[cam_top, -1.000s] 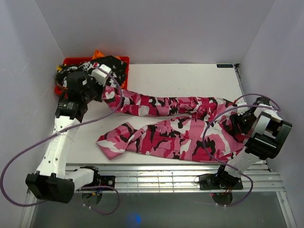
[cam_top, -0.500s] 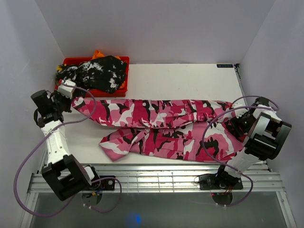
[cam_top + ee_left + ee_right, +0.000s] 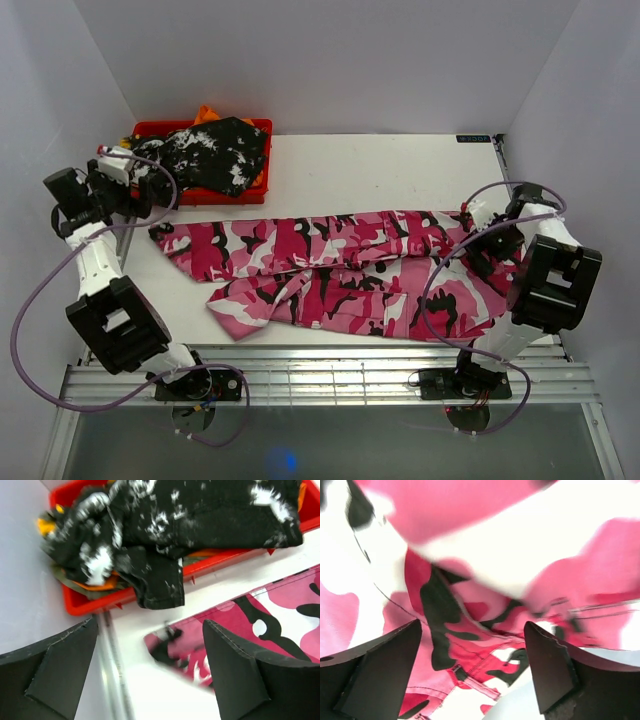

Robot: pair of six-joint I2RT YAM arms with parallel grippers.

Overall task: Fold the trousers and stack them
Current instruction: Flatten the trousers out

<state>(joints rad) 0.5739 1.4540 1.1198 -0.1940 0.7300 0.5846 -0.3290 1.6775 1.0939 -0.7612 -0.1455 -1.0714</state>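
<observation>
The hot-pink, white and black camouflage trousers (image 3: 340, 270) lie spread across the white table, legs pointing left and waist at the right. My left gripper (image 3: 148, 188) hovers open by the table's left edge, just off the upper leg's hem (image 3: 172, 647), holding nothing. Its dark fingers (image 3: 235, 672) stand wide apart in the left wrist view. Over the waist end, my right gripper (image 3: 482, 236) is open with its fingers (image 3: 547, 667) either side of the waistband (image 3: 485, 667), which lies loose below them.
A red bin (image 3: 262, 127) at the back left holds a black-and-white mottled garment (image 3: 215, 150) and some orange cloth (image 3: 205, 112). The garment (image 3: 200, 515) hangs over the bin's front rim. Grey walls close in on both sides. A slatted rail (image 3: 330, 365) runs along the near edge.
The left gripper pulled the upper leg leftward, then opened and dropped the hem, which now lies flat. The right gripper opened wider and shifted slightly back over the waist.
</observation>
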